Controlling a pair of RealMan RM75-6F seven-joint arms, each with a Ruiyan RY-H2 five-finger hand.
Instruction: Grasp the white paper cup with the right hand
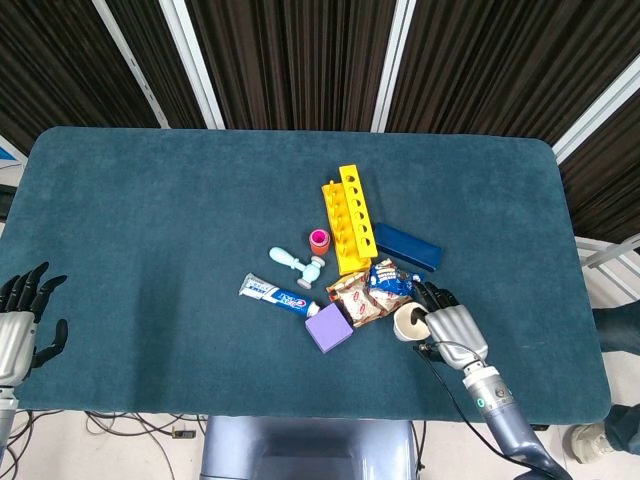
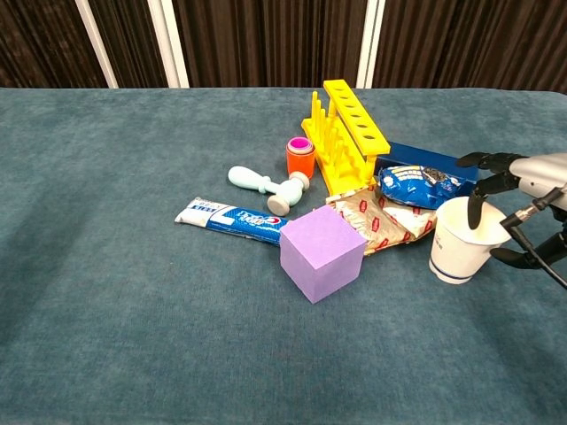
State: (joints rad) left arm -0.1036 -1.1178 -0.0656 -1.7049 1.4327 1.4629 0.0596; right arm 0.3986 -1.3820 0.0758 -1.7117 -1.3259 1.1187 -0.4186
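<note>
My right hand (image 2: 523, 190) sits at the right side of the white paper cup (image 2: 466, 239), fingers spread and curved toward it. One dark fingertip hangs at the cup's rim and the thumb reaches in low beside the wall, but I cannot tell whether either touches; nothing is gripped, the hand is open around the cup's right side. In the head view the hand (image 1: 452, 327) lies just right of the cup (image 1: 407, 322), which stands upright, mouth up, on the teal table (image 1: 150, 220).

To the cup's left, close against it, lie the red-and-white snack packet (image 2: 383, 221) and the blue snack bag (image 2: 416, 185), with the dark blue box (image 2: 430, 159) behind them. Further left stand the purple cube (image 2: 322, 252), the toothpaste tube (image 2: 232, 218), the yellow rack (image 2: 347, 133), the orange-and-pink small cup (image 2: 300, 156) and the pale blue toy hammer (image 2: 266, 186).

Bare cloth opens to the right of my hand toward the table's right edge, and toward the near edge. My left hand (image 1: 22, 320) hangs open, fingers apart, at the far left near corner, well apart from everything.
</note>
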